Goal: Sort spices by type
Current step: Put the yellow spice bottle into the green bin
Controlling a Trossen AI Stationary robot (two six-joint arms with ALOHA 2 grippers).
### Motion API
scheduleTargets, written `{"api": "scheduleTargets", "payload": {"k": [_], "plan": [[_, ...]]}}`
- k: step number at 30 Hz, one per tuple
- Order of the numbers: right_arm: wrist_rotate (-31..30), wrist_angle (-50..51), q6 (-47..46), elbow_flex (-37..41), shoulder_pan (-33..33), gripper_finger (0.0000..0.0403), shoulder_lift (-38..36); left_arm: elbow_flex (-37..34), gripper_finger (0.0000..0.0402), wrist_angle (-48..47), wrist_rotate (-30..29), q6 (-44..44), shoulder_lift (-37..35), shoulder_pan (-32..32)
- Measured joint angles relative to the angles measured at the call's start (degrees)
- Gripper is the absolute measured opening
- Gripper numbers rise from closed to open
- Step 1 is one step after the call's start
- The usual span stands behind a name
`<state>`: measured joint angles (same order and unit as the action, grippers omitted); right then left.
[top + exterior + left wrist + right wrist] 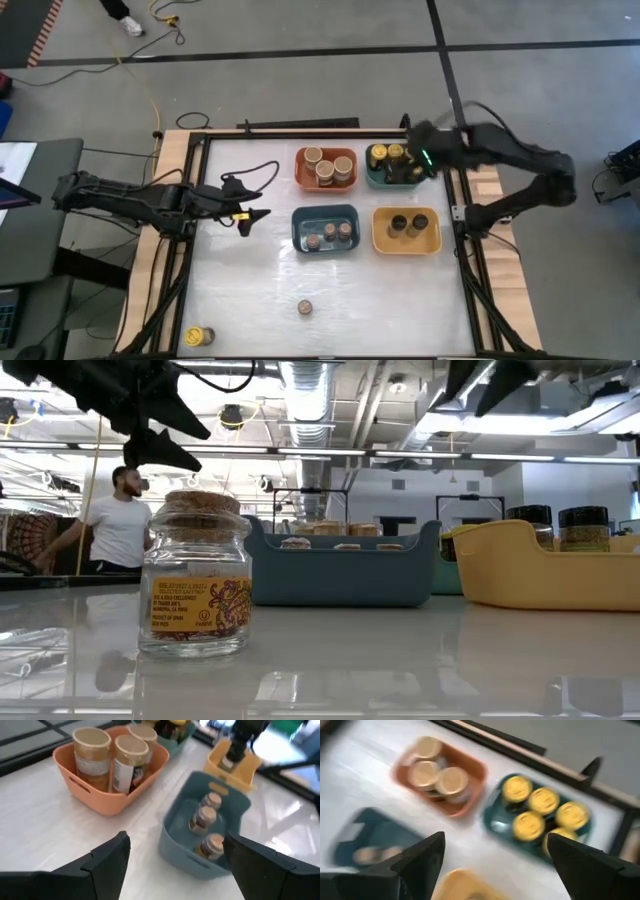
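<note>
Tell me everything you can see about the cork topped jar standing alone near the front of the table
The cork-topped jar is a small, squat clear glass jar with a wide cork stopper and a yellow-orange printed label. It stands upright on the white table, alone, outside every bin; from above it sits in front of the blue bin. Nothing touches it but the table. Its contents cannot be made out.

You see four bins mid-tabletop (250, 300), two rows of two. Back-left bin (326, 169) holds three jars (325, 167); back-right bin (398, 166) holds five jars (542, 810), right claw (412, 131) above it. Front-left bin (325, 231) holds three small jars (206, 825); front-right bin (406, 229) holds two jars (407, 225). One jar (305, 308) stands alone near front edge, another jar (199, 337) at front-left corner. Left claw (262, 215) left of bins.
</note>
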<state>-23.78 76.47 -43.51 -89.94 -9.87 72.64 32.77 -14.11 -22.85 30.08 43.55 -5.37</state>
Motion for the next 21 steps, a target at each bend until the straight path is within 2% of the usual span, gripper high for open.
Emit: {"api": "scheduleTargets", "payload": {"k": [5,11,16,21], "plan": [[-5.8,-0.7,-19.3,5.7,17.6,0.0376,-3.8,7.7,0.0307,-10.4,0.0,1.8,6.4,-2.6],[-15.7,-1.9,-43.9,11.5,37.8,0.0376,-0.2,19.8,0.0307,-26.4,0.0,12.9,17.4,-9.5],[-16.9,-1.1,-56.3,12.2,46.0,0.0376,6.1,27.9,0.0307,-38.9,0.1,25.2,24.7,-17.6],[-16.9,-1.0,-62.7,12.2,50.4,0.0376,11.2,31.3,0.0307,-45.8,1.9,40.8,28.1,-24.8]]}}
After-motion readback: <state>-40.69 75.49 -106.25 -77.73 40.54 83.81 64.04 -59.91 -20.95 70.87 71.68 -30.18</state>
